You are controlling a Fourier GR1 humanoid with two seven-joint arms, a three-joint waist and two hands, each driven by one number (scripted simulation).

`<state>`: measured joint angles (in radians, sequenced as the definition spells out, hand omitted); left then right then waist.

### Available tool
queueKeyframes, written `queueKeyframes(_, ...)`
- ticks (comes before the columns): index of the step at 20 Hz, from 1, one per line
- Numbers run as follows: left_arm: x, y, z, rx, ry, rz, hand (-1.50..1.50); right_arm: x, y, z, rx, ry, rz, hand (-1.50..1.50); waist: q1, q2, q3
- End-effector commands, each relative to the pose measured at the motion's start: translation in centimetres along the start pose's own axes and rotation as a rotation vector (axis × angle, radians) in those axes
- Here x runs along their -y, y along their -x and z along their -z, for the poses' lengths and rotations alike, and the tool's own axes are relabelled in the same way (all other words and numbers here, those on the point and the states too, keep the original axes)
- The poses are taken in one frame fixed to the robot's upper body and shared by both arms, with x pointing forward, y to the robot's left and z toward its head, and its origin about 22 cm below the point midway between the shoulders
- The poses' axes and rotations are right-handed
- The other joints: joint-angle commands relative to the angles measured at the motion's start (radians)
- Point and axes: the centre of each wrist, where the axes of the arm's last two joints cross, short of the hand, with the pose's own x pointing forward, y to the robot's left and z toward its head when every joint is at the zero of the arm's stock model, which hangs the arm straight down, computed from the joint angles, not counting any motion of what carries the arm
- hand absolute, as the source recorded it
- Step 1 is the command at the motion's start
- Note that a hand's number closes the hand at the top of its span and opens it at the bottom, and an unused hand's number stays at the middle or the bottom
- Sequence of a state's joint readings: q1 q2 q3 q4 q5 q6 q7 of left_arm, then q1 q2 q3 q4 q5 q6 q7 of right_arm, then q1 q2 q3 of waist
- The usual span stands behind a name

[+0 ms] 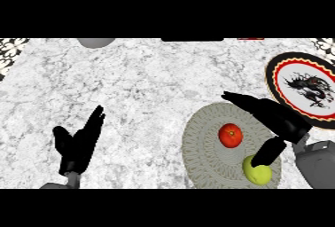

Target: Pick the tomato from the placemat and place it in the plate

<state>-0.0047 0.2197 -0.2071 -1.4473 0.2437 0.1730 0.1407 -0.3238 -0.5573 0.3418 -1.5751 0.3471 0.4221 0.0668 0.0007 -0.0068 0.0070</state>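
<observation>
Head view, left to right: left hand (77,141) rests open, fingers up, on the counter (144,88). Tomato (230,135) sits on the placemat (203,155), untouched. Right hand (274,119) hovers beside it, fingers and thumb spread apart. Plate (281,66) lies beyond. Risk: the thumb touches a green fruit (257,170); closing may displace it or nudge the tomato away.
</observation>
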Motion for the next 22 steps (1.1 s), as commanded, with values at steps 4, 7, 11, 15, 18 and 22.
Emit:
queueKeyframes(4, -0.5, 1.8, -0.9, -0.079, -0.013, 0.019, 0.0, -2.0, -1.1, -0.2, -0.057, 0.033, -0.083, -1.5, -0.001, 0.006, -0.007)
queueKeyframes(7, -0.4, 1.7, 0.2, -0.077, 0.016, 0.006, 0.0, -3.0, -1.5, 0.2, -0.081, 0.049, -0.108, -1.5, -0.003, 0.006, -0.007)
queueKeyframes(11, 1.8, -0.3, -1.1, -0.079, 0.004, 0.011, 0.0, -3.6, -0.3, 1.7, -0.104, 0.011, -0.121, -1.5, 0.004, 0.006, -0.007)
queueKeyframes(15, -0.4, 2.2, -1.4, -0.077, 0.007, 0.013, 0.0, -6.1, 0.8, 2.0, -0.095, -0.021, -0.095, -1.5, 0.004, 0.007, -0.007)
queueKeyframes(18, 1.1, 1.0, -1.1, -0.076, 0.014, 0.012, 0.0, -5.7, -0.3, 3.1, -0.099, -0.04, -0.131, -1.5, 0.004, 0.006, -0.007)
queueKeyframes(22, -0.6, 2.7, -0.6, -0.089, -0.011, 0.009, 0.0, -6.4, 0.8, 3.2, -0.074, -0.135, -0.224, 1.5, 0.006, 0.008, -0.007)
